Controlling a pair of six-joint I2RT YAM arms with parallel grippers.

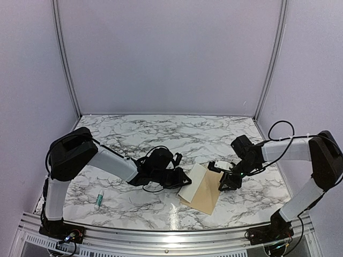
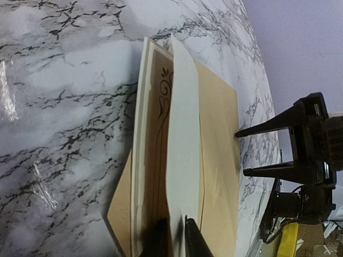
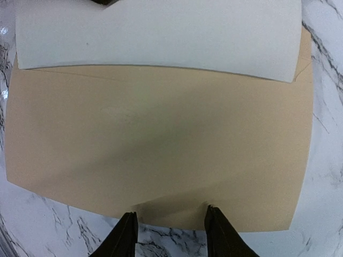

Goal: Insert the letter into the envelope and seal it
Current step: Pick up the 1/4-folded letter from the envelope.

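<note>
A plain tan-brown kraft paper envelope [image 1: 206, 194] is lying flat on the white, grey-veined marble surface [image 1: 161, 134], between the two arms. A thin cream-white paper letter [image 1: 194, 179] with a dark ornamental border is lying folded over the envelope's left part, its pale back curling upward and its long edge overhanging the envelope on the left.

The left hand [image 1: 185, 180] is sitting at the letter's near-left edge. Its fingers are standing close together on either side of the curled sheet, but it cannot be told whether they are pinching it.

The right hand [image 1: 223, 187] is reaching down at the envelope's right edge with its jaws apart. Both fingertips [image 3: 128, 225] are touching that edge, and it is lying between them.

A small white tube with a green cap [image 1: 99, 199] is lying on the surface well apart to the left.
</note>
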